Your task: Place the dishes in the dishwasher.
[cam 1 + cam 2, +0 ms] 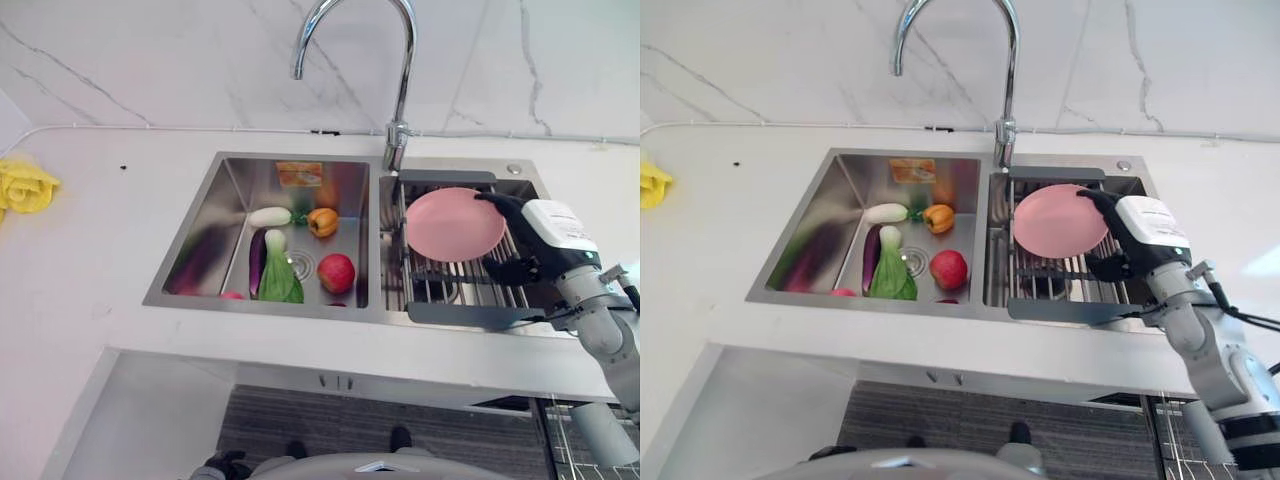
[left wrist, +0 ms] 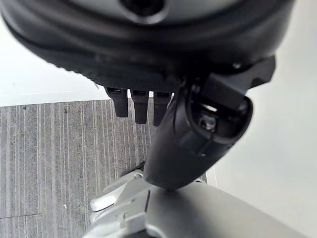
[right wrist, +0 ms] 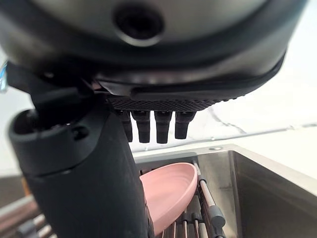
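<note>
A pink plate (image 1: 450,225) sits tilted on the metal rack (image 1: 470,292) over the sink's right basin. My right hand (image 1: 525,235) reaches in from the right and is open at the plate's right rim, fingers near its upper edge and thumb below. In the right wrist view the plate (image 3: 168,191) lies just past the thumb (image 3: 84,173) and fingers. My left hand (image 2: 163,124) hangs low beside the counter, above the grey striped floor, with relaxed fingers and nothing in it.
The left basin (image 1: 215,235) holds a white radish (image 1: 270,215), an orange pepper (image 1: 322,221), a purple eggplant (image 1: 257,260), a leafy green (image 1: 282,280) and a red fruit (image 1: 336,272). A tall faucet (image 1: 402,90) stands behind. A yellow cloth (image 1: 25,185) lies far left. A wire basket (image 1: 570,445) shows at lower right.
</note>
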`<state>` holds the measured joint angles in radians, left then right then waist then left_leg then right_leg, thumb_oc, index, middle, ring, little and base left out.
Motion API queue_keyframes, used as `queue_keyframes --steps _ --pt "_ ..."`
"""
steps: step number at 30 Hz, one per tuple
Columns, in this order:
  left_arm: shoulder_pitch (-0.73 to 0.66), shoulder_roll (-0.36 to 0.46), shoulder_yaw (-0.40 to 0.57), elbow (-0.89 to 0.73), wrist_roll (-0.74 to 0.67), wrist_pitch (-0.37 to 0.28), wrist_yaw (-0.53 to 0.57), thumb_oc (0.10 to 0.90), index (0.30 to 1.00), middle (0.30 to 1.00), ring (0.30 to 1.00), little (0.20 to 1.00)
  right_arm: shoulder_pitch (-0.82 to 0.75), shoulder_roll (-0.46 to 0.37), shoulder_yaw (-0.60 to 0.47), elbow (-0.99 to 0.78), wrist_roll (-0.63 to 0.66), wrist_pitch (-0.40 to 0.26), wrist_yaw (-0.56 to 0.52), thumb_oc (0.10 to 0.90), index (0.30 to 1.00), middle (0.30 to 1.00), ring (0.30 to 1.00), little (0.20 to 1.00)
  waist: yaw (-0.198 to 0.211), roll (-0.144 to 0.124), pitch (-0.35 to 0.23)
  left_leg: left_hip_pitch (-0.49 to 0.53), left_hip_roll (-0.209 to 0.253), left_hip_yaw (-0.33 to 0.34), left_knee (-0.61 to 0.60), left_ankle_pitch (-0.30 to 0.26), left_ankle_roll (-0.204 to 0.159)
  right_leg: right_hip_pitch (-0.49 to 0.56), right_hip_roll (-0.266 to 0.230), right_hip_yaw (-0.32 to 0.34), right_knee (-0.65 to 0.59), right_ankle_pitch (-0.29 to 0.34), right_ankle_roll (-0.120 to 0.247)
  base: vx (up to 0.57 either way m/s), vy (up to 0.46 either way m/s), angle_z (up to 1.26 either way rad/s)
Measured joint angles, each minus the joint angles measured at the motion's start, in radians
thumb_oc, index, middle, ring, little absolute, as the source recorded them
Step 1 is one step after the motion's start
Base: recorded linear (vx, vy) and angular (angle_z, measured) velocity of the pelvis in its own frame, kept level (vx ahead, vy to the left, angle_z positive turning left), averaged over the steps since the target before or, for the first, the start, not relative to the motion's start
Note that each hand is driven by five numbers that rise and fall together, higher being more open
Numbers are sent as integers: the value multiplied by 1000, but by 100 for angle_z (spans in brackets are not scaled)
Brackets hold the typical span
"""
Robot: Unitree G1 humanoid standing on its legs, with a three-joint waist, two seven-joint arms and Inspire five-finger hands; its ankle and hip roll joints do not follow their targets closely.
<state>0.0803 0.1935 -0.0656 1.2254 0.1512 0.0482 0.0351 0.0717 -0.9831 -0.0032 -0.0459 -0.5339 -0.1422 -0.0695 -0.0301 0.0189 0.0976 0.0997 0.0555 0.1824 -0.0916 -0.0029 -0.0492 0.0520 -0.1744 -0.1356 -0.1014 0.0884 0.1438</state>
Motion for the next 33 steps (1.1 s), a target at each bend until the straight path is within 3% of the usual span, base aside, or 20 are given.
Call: queue_keyframes --steps 10,14,27,29,31,33 --pt "11 0 -2 -1 1 -4 -2 800 900 900 900 900 -47 -43 81 11 -101 -43 -7 800 900 900 900 900 3 0 0 1 0 0 0 0 0 1 0 -3 0 0 0 0 0 0" --pt "9 4 -8 -5 -1 -5 -2 800 900 900 900 900 -123 -109 224 90 -179 -41 -16 800 900 900 900 900 2 -3 -2 3 1 0 0 0 0 1 1 -4 -1 0 0 0 0 0" --pt "11 5 -23 -3 -5 -9 1 800 900 900 900 900 -139 -91 280 217 -261 -30 -44 800 900 900 900 900 7 -2 -2 4 2 1 0 0 0 2 1 -4 -1 0 0 0 0 0" --pt "12 7 -37 -3 -5 -14 5 800 900 900 900 900 -139 -61 281 219 -294 -14 -87 400 300 300 300 300 5 0 -3 4 2 1 0 0 0 2 1 -5 -1 0 0 0 0 0" --pt "13 7 -39 -3 -5 -14 12 800 900 900 900 900 -150 12 278 251 -326 24 -130 400 300 300 300 300 6 0 -5 5 4 -1 0 0 0 4 3 -8 -2 0 0 0 0 0" --pt "17 6 -38 -2 -5 -14 20 800 900 900 900 900 -145 23 296 255 -339 26 -151 400 300 300 300 300 3 0 -5 6 4 0 0 0 0 5 2 -8 -2 0 0 0 0 0"
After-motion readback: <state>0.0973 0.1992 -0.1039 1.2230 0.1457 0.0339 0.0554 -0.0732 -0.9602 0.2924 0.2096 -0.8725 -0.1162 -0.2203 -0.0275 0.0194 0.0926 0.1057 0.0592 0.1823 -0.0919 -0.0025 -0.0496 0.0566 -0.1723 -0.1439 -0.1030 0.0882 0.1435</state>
